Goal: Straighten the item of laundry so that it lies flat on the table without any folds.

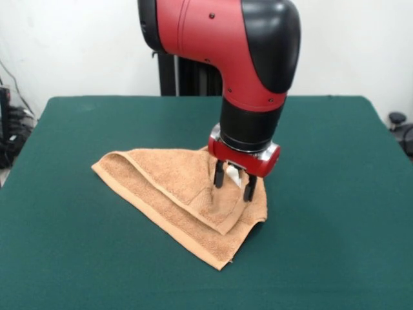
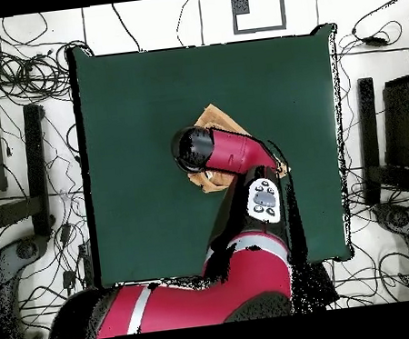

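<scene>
Front view: the light orange-tan terry-cloth hand towel (image 1: 174, 194) lies near the middle of the large table covered in dark green felt-like cloth (image 1: 335, 219), folded over itself into a rough triangle. 1 upper layer is doubled back, and its hemmed edge runs diagonally from the pointed corner toward the picture's left down to a tip near the robot's claw.

The red and black Sawyer arm (image 1: 239, 45) comes down from above, and its black 2-finger gripper (image 1: 233, 186) stands directly over the right-hand part of the towel. The fingers (image 1: 219, 175) point straight down, set fully open, with their tips at or in the cloth. A ridge of terry appears gathered between them, but the claw is not pinched on the upper layer; I judge this not a grasp, though actual contact under the tips is hard to confirm.

Overhead view: the arm covers most of the towel (image 2: 213, 119); only tan edges show around it.

Key relation: the bulk of the towel and its long axis run away from the claw toward the picture's left in the front view. Judgement: unfolding calls for carrying the upper layer away from that bulk, toward bare felt, so the doubled layer opens rather than stacks.
</scene>
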`<state>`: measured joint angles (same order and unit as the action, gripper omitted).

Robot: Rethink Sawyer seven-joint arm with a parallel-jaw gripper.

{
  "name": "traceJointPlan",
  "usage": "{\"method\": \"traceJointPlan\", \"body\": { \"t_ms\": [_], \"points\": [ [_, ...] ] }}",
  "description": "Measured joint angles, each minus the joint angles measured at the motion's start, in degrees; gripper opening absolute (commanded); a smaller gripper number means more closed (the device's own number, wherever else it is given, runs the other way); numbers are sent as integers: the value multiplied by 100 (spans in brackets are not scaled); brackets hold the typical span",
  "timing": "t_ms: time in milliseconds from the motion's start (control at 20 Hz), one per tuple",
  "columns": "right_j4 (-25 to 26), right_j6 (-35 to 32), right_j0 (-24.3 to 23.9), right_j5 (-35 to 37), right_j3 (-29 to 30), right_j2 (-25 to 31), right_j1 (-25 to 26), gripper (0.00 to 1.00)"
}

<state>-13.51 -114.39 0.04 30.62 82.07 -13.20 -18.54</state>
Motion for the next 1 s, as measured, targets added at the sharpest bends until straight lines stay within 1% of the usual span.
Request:
{"method": "traceJointPlan", "body": {
  "t_ms": [400, 1000],
  "points": [
    [-81, 0, 141, 1, -1, -119, -1, 100],
    [-211, 0, 164, 1, -26, -124, 4, 100]
  ]
}}
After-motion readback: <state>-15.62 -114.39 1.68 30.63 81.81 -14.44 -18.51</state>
